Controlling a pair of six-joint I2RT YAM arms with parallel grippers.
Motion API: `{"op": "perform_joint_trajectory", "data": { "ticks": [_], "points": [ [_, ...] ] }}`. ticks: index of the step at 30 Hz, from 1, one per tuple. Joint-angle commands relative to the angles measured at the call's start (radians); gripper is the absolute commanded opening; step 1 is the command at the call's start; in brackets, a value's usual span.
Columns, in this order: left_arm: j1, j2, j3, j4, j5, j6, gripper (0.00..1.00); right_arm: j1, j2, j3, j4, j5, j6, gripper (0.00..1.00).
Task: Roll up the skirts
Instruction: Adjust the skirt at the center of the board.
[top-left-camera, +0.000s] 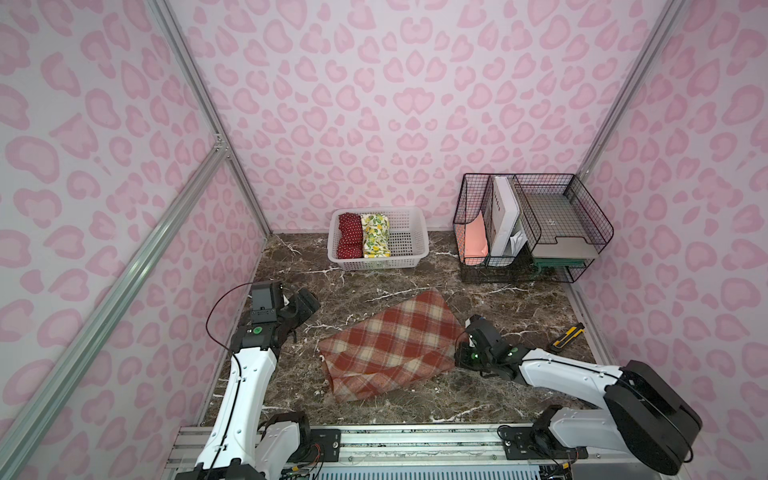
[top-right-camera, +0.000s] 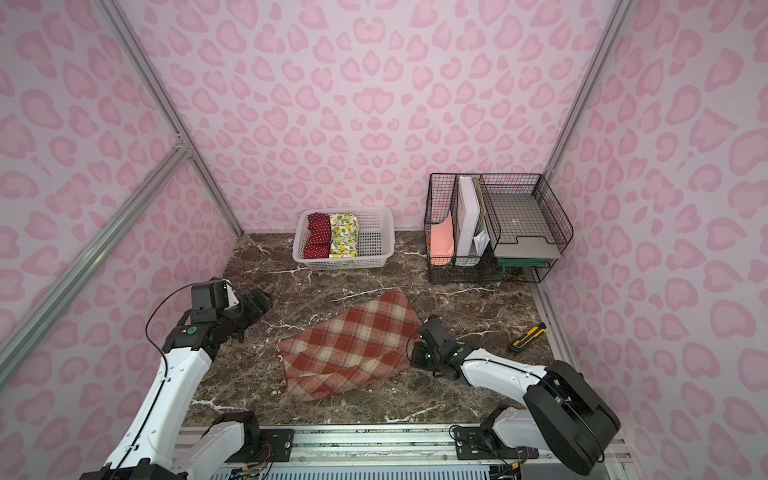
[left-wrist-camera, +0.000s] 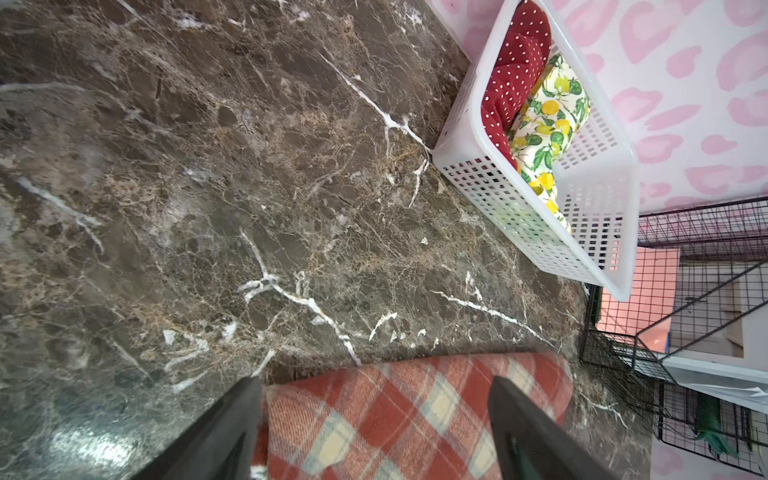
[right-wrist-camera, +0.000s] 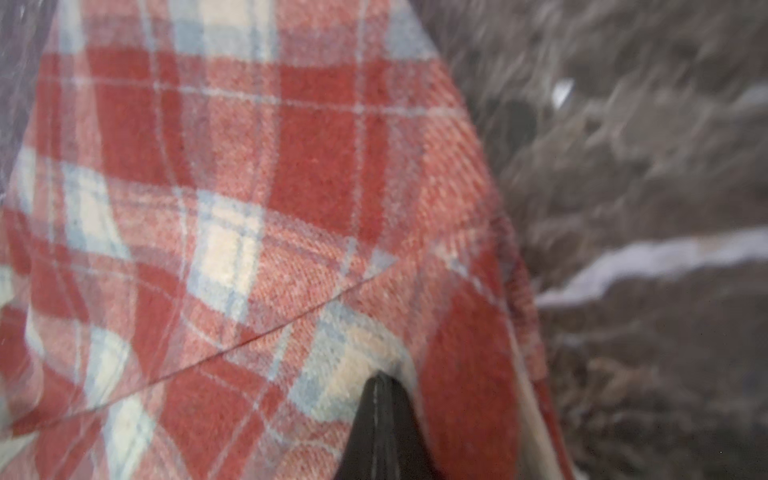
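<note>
The rust-red and cream plaid skirt (top-left-camera: 390, 345) (top-right-camera: 349, 345) lies folded flat on the marble table in both top views. My right gripper (top-left-camera: 459, 359) (right-wrist-camera: 380, 376) is shut at its right edge, its tips pinched into the puckered plaid cloth (right-wrist-camera: 249, 187). My left gripper (top-left-camera: 305, 305) (left-wrist-camera: 374, 380) hangs open to the left of the skirt, with the skirt's far end (left-wrist-camera: 395, 415) seen between its fingers below it. The red polka-dot skirt (top-left-camera: 349, 237) (left-wrist-camera: 515, 75) and the lemon-print skirt (top-left-camera: 376, 235) (left-wrist-camera: 548, 120) lie rolled side by side in the white basket (top-left-camera: 415, 253) (left-wrist-camera: 540, 232).
A black wire desk organiser (top-left-camera: 532, 224) with folders and trays stands at the back right. A yellow-and-black utility knife (top-left-camera: 567, 336) lies near the right wall. Pink patterned walls close in three sides. The right part of the basket holds nothing.
</note>
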Motion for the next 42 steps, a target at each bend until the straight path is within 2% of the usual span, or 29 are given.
{"op": "perform_joint_trajectory", "data": {
  "ticks": [1, 8, 13, 16, 18, 20, 23, 25, 30, 34, 39, 42],
  "points": [
    [-0.013, -0.01, -0.027, 0.028, 0.041, -0.029, 0.89, -0.078, 0.135, 0.115, -0.07, 0.033, -0.142, 0.0],
    [-0.047, -0.01, -0.129, 0.02, 0.088, -0.122, 0.9, -0.168, 0.483, 0.412, -0.062, 0.081, -0.236, 0.0],
    [-0.062, -0.048, -0.179, -0.025, 0.084, -0.144, 0.9, -0.196, 0.578, 0.518, -0.078, 0.134, -0.261, 0.0],
    [-0.108, -0.095, -0.221, -0.04, 0.082, -0.174, 0.9, -0.198, 0.596, 0.566, -0.104, 0.166, -0.272, 0.0],
    [-0.174, -0.11, -0.25, -0.047, 0.061, -0.2, 0.9, -0.198, 0.579, 0.561, -0.101, 0.171, -0.267, 0.0],
    [-0.257, -0.121, -0.275, -0.078, -0.013, -0.236, 0.91, -0.196, 0.55, 0.542, -0.104, 0.177, -0.262, 0.0],
    [-0.316, -0.154, -0.33, -0.111, -0.095, -0.306, 0.92, -0.196, 0.484, 0.498, -0.11, 0.205, -0.262, 0.0],
    [-0.328, -0.193, -0.372, -0.109, -0.13, -0.326, 0.92, -0.197, 0.434, 0.462, -0.115, 0.217, -0.267, 0.0],
    [-0.334, -0.172, -0.465, 0.03, -0.111, -0.328, 0.94, -0.194, 0.334, 0.406, -0.137, 0.199, -0.283, 0.25],
    [-0.338, -0.16, -0.516, 0.166, -0.115, -0.328, 0.96, -0.175, 0.287, 0.372, -0.161, 0.209, -0.293, 0.29],
    [-0.339, -0.218, -0.513, 0.197, -0.126, -0.249, 0.96, -0.171, 0.192, 0.3, -0.179, 0.233, -0.291, 0.3],
    [-0.34, -0.216, -0.518, 0.221, -0.055, -0.23, 0.94, -0.17, 0.141, 0.278, -0.202, 0.242, -0.293, 0.31]
  ]
}}
